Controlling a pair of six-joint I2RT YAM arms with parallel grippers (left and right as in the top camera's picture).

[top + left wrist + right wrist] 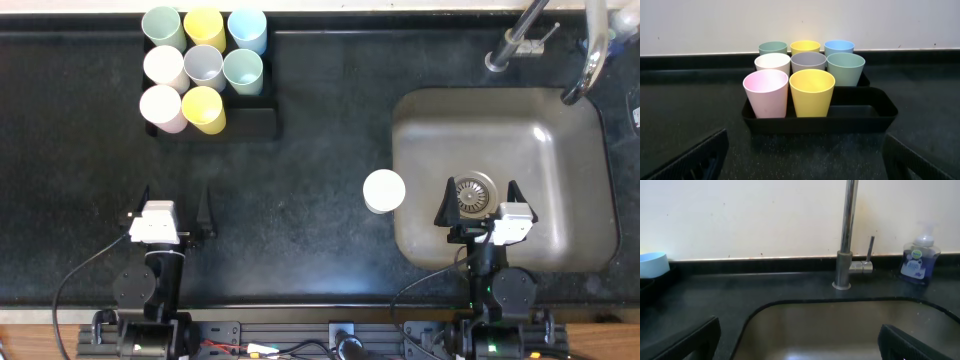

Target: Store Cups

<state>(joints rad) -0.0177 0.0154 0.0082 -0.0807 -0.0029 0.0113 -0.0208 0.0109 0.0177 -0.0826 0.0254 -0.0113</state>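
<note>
Eight pastel plastic cups (204, 66) stand upright in a black tray (255, 122) far left; one white cup (384, 190) sits nearer, beside the sink (560, 150).

a kitchen: dark stone worktop (300, 200), steel sink (560, 180), tap (846, 235), soap bottle (918, 260)

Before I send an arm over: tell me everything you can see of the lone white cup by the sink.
The white cup shows from above as a plain, round, matte, plastic-looking shape; whether it stands mouth up or down I cannot tell. It sits on the black counter at the left rim of the sink, apart from the tray; nothing else touches it.
</note>
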